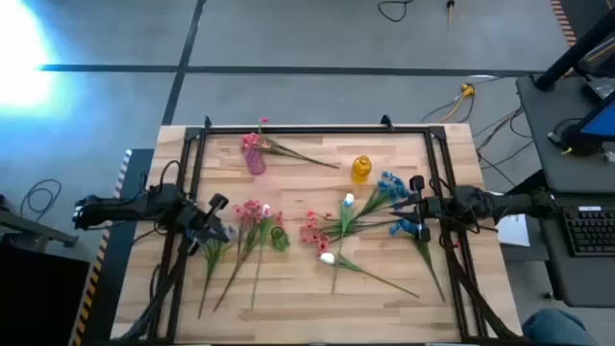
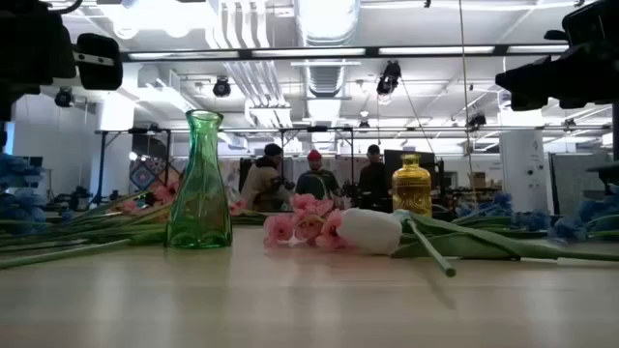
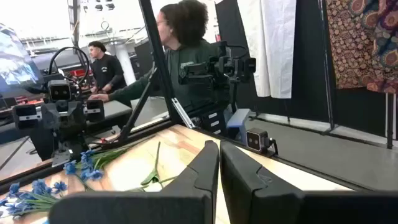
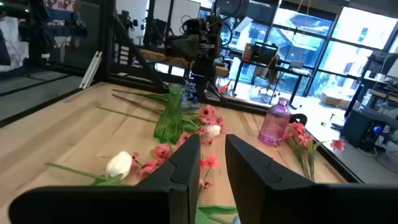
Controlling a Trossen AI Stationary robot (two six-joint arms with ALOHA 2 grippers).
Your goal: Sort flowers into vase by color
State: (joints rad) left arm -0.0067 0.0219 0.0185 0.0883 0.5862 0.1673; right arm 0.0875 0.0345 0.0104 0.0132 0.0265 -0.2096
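Flowers lie scattered on the wooden table: pink sprigs (image 1: pixel 252 211) at the left, more pink blossoms (image 4: pixel 163 151) and a white bud (image 4: pixel 121 163) in the middle, blue sprigs (image 1: pixel 389 185) at the right. A green vase (image 1: pixel 279 238), a pink vase (image 4: pixel 273 124) and an amber vase (image 1: pixel 361 169) stand upright. One pink sprig (image 4: pixel 305 134) lies beside the pink vase. My left gripper (image 3: pixel 219 144) hovers shut above a blue sprig at the far left, holding nothing. My right gripper (image 4: pixel 212 138) hovers a little open above the blue sprigs, with nothing between its fingers.
A dark metal frame (image 1: pixel 307 130) runs around the table's edges. A small camera (image 3: pixel 258 140) sits at the table's rim. People stand and sit in the room beyond the table (image 2: pixel 314 179). Bare wood shows along the near edge (image 1: pixel 317 317).
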